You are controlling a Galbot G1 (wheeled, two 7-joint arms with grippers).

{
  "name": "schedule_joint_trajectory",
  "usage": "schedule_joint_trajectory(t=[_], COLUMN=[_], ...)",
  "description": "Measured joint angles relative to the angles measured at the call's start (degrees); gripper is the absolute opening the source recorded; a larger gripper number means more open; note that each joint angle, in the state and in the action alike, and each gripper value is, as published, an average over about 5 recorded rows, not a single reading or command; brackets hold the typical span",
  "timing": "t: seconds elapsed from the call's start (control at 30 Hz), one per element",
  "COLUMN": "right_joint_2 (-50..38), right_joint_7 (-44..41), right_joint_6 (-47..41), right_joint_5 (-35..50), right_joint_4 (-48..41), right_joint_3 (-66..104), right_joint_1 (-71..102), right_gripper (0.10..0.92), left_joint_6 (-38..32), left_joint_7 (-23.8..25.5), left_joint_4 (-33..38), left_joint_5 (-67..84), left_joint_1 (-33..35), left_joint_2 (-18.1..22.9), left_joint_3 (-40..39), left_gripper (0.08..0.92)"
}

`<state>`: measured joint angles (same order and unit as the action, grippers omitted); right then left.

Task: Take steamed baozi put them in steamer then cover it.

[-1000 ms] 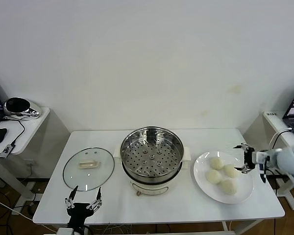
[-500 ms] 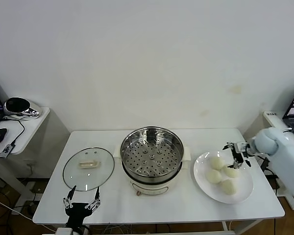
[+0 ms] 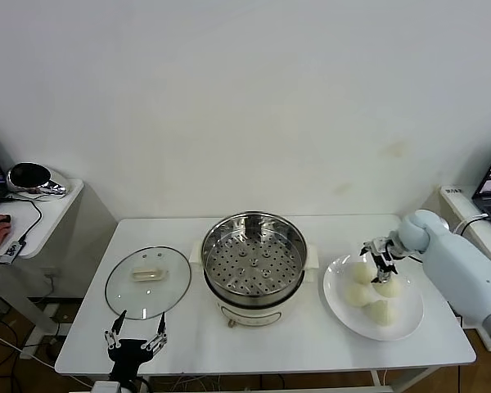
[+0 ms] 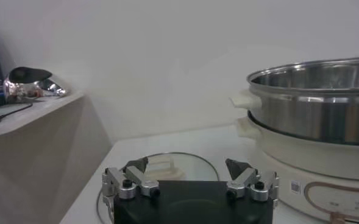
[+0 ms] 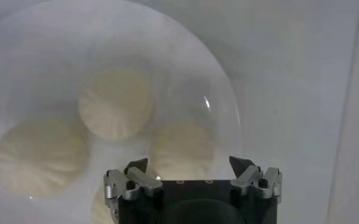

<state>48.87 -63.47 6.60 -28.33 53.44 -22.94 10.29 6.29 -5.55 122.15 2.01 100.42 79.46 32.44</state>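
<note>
At right of frame, a white plate [image 3: 337,301] on the table [image 3: 262,340] carries four steamed baozi [image 3: 362,273]; the right pincer [image 3: 379,255] hangs over them, jaws apart, empty. The steamer [image 3: 254,255] sits centre, tray bare, cover [image 3: 147,282] lying left of it. The left pincer [image 3: 137,337] gapes at lower left.

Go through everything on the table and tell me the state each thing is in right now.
Steamer: uncovered, tray empty.
Cover: off, flat on table.
Baozi: four on plate.
Right gripper: open above the baozi.
Left gripper: open, idle near the cover.
</note>
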Motion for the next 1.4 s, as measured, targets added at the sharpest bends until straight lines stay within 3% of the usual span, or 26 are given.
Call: schedule_joint_trajectory(t=[0.2,0.6,1.0,1.4], right_joint_2=[0.59,0.27,-4.82,-6.18], right_joint_7=[-0.49,-1.11,-2.31,-2.35], right_joint_6=[-0.3,-1.42,-3.3,-2.6], right_joint_5=[-0.08,1.36,9.47,22.2], right_joint_4=[-0.88,-0.35,7.25,15.21], right_joint_3=[-0.98,-3.03,-9.13,-23.06], right_joint_1=[-0.46,-1.77,-9.58,-28.45], right_gripper=[0.594,0.451,0.459,0.466], left_joint_6=[0.0,0.11,0.15,0.19], left_joint_7=[0.05,0.11,0.24,0.36], left_joint_4=[0.02,0.59,0.93,1.1], left_joint_5=[-0.01,-0.01,0.05,0.6], left_joint_1=[-0.03,0.1,0.02,-0.03], left_joint_2=[0.1,0.25,0.04,-0.5], left_joint_3=[-0.02,-0.15,-0.38,-0.52], left_gripper=[0.823,0.823,0.823,0.823])
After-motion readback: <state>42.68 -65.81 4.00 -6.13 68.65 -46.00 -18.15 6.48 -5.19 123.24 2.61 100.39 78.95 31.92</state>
